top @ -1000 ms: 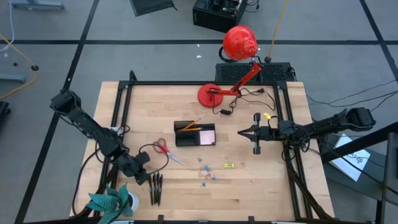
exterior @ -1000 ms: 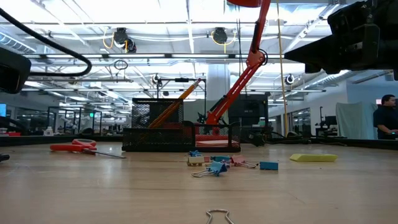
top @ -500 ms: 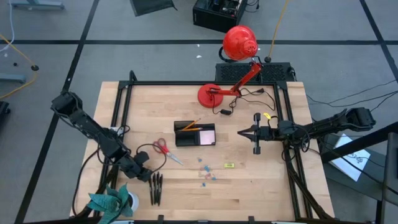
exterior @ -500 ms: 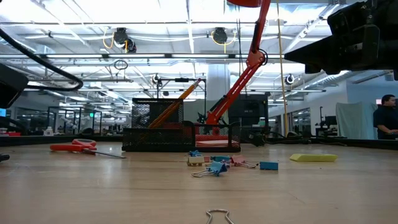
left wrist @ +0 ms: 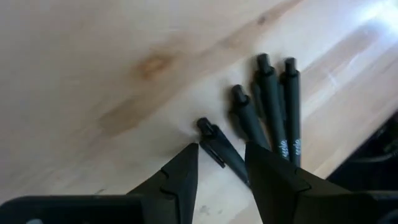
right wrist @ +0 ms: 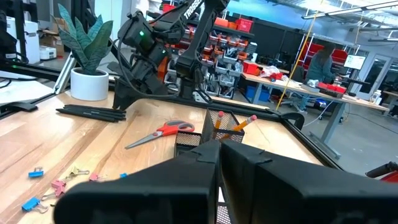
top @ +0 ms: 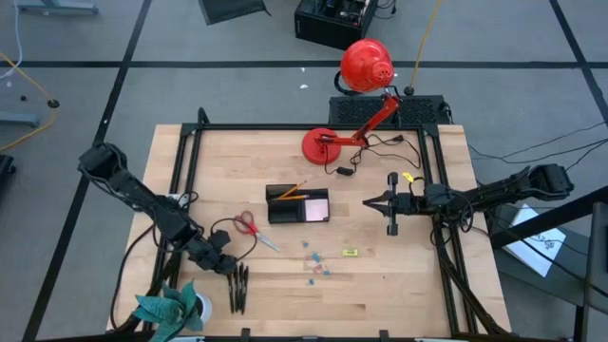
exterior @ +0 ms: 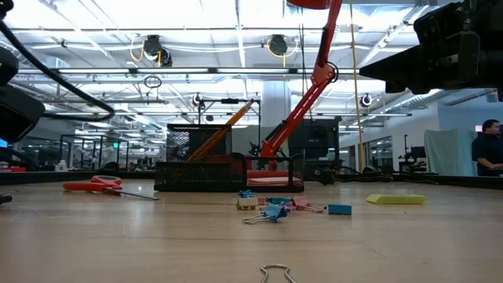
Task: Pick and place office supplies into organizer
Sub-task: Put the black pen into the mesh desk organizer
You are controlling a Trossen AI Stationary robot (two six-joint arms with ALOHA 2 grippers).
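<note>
Several dark pens (top: 237,288) lie side by side on the table near its front left. My left gripper (left wrist: 221,158) hangs just over them, open and pointing steeply down. Its fingers stand on either side of the outermost pen (left wrist: 214,142), near that pen's end. The black organizer (top: 298,204) stands mid-table with an orange pencil (top: 291,191) leaning in it and a pink notepad (top: 314,207) inside. Red-handled scissors (top: 252,228) lie flat left of it. My right gripper (top: 366,201) waits shut, level, right of the organizer.
Small blue and pink clips (top: 313,261) and a yellow bit (top: 350,253) lie scattered in front of the organizer. A teal plant in a white pot (top: 171,309) stands close to the pens at the front left corner. A red desk lamp (top: 323,144) stands at the back.
My left arm has dipped a little toward the pens and its wrist has rolled. The pens, the scissors and the organizer lie as before.
</note>
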